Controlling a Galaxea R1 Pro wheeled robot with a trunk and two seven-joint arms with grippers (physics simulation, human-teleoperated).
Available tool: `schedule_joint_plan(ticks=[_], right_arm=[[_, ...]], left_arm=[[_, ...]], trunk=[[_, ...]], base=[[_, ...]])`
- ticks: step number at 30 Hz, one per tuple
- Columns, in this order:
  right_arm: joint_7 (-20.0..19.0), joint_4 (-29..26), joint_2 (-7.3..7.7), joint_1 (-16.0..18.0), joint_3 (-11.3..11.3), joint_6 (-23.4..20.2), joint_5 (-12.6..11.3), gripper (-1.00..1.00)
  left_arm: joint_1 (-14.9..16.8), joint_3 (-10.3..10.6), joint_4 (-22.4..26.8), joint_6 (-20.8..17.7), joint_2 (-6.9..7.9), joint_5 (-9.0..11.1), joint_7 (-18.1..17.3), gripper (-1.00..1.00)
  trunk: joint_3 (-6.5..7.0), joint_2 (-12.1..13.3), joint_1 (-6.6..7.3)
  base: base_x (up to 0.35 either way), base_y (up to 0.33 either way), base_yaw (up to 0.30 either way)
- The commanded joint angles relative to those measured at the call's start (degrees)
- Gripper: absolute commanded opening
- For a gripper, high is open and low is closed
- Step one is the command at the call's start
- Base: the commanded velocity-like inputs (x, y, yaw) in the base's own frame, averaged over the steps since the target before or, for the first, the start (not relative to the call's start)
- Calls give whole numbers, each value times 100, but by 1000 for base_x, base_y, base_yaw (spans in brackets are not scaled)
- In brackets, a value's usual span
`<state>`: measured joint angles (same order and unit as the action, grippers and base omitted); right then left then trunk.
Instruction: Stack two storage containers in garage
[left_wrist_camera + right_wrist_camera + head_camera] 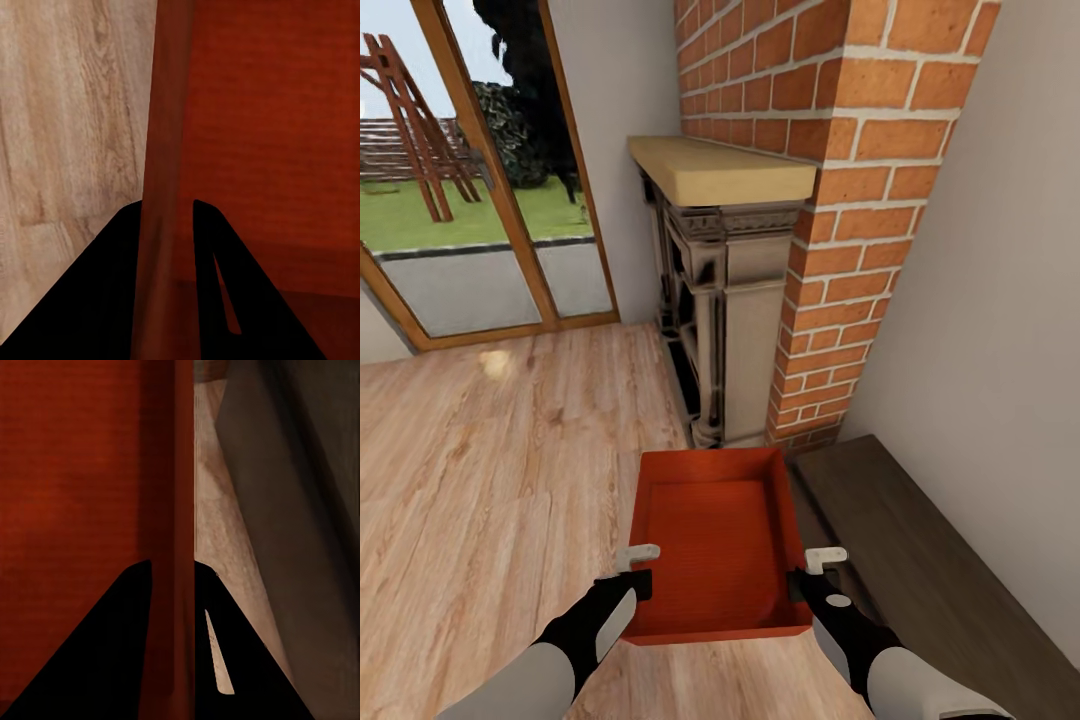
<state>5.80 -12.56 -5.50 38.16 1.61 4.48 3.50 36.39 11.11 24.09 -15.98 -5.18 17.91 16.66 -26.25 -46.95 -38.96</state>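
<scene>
In the head view, one orange-red storage container point(715, 540) sits low in the centre of the frame, held between the two arms above the light wood plank floor point(490, 470). It has nothing in it; its ribbed bottom shows bare. The left gripper point(637, 570) clamps the container's left wall near the near corner, and the right gripper point(812, 575) clamps the right wall opposite. Just beyond the far rim stands the brick fireplace point(790, 250), near but apart. To the lower right, the dark low cabinet point(920, 560) runs close beside the container's right wall. Open plank floor spreads across the left half, up to the glass doors point(480, 200) at the upper left.

In the left wrist view, the left gripper point(166, 217) has its two dark fingers point(112, 285) closed on the thin container wall point(166, 112), which runs up the middle; plank floor lies at the left, the red inside at the right.

In the right wrist view, the right gripper point(172, 577) pinches the other wall point(176, 457) likewise; the red inside fills the left, a strip of floor and the dark cabinet point(300, 510) the right.
</scene>
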Motion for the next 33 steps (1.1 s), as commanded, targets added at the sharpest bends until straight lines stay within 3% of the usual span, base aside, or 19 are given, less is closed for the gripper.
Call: schedule_joint_plan(ticks=[1,16,25,33], right_arm=[[44,17,5,-1,-56,18,28,-100],[44,17,0,-1,-56,27,20,-100],[44,17,-3,-1,-56,31,20,-100],[44,17,-3,-1,-56,33,20,-100]], left_arm=[[8,-153,26,148,35,-147,212,-100],[8,-153,26,150,35,-147,210,-100],[8,-153,26,154,35,-147,211,-100],[8,-153,26,156,35,-147,213,-100]], trunk=[[-6,-5,-1],[56,-5,-1],[65,-5,-1],[103,-5,-1]], base=[[0,0,239],[0,0,233],[0,0,34],[0,0,221]])
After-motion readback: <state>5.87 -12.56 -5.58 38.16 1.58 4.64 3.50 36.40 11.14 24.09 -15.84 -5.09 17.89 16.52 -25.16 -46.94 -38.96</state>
